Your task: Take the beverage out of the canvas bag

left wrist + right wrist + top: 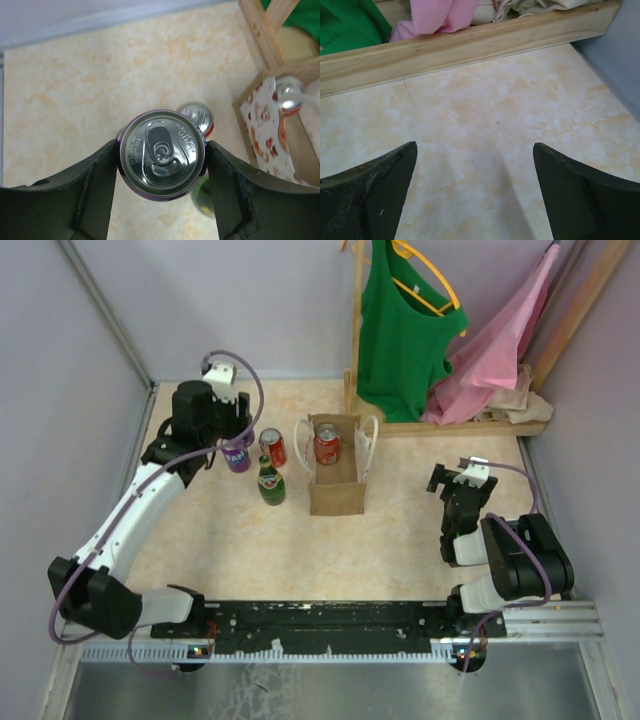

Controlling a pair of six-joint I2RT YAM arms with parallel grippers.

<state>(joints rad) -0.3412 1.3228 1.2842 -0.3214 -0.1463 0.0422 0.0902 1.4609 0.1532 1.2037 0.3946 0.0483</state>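
The canvas bag [335, 495] stands open in the middle of the table, with a red can [327, 444] upright inside it. My left gripper [237, 448] is shut on a purple can [238, 458], left of the bag. In the left wrist view both fingers press the sides of the purple can [162, 152], and the bag [260, 125] with its can [289, 97] shows at the right. My right gripper [452, 478] is open and empty over bare table right of the bag, and it also shows in the right wrist view [475, 165].
Another red can [272, 447] and a green bottle [271, 483] stand between the purple can and the bag. A wooden rack [450, 427] with green and pink garments stands at the back right. Its base beam [470, 45] lies just ahead of my right gripper.
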